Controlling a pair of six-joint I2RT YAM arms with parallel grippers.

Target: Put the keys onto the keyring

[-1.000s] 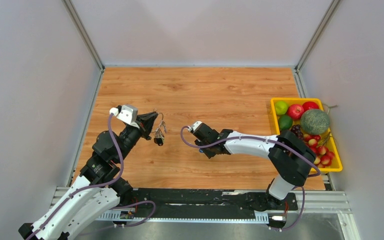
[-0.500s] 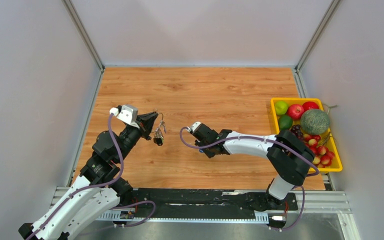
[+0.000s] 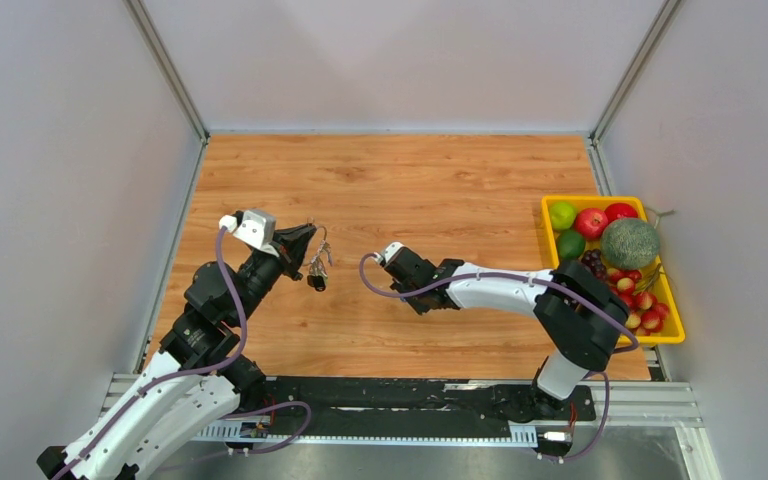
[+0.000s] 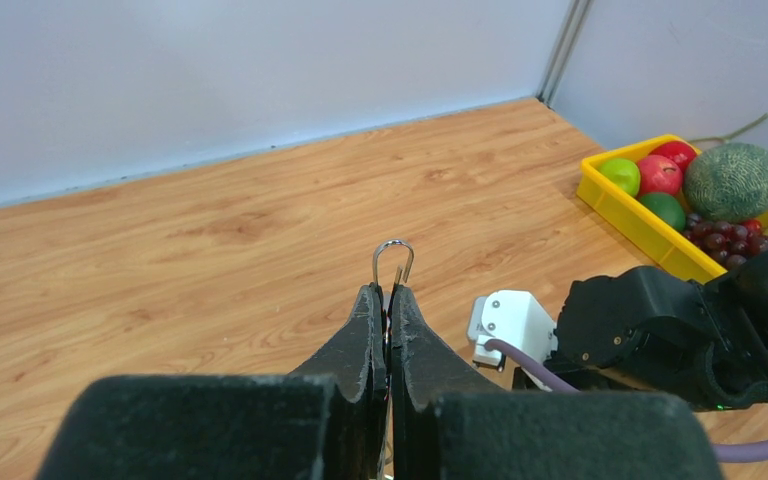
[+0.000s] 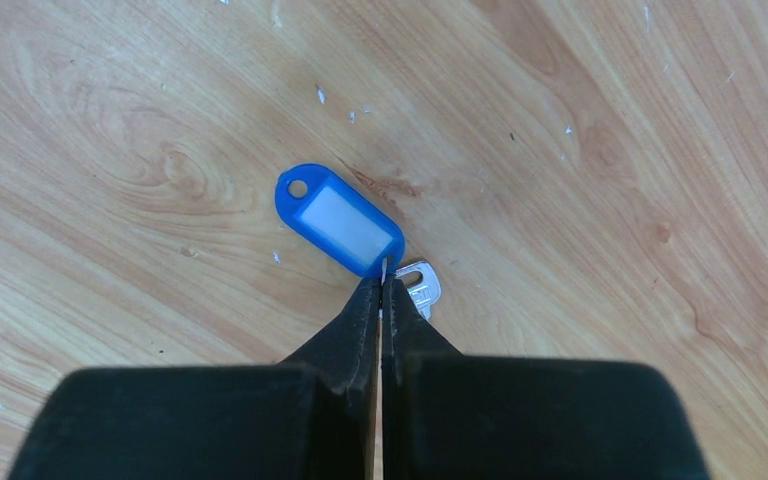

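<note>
There's the left gripper (image 4: 388, 295) clamping the keyring (image 4: 393, 252), keys (image 3: 316, 270) dangling; right gripper (image 5: 381, 290) pinched shut where blank blue tag (image 5: 340, 220) meets key (image 5: 420, 285), tag's 5 o'clock.

Two arms are counted, the left arm (image 3: 210, 310) and the right arm (image 3: 500, 288). Two grippers are counted with them, the left gripper (image 4: 388, 295) and the right gripper (image 5: 381, 285). One keyring (image 4: 393, 255) is seen. One bunch of keys (image 3: 317, 270) is seen, but their number cannot be told. One further key (image 5: 420, 287) and one blue tag (image 5: 340, 220) are counted. One yellow tray (image 3: 550, 203) is seen. In it are counted two green fruits (image 3: 561, 214), two red fruits (image 3: 591, 222), one melon (image 3: 629, 242) and one cluster of grapes (image 3: 595, 262). The small red fruits (image 3: 643, 300) are too crowded to be numbered.
</note>
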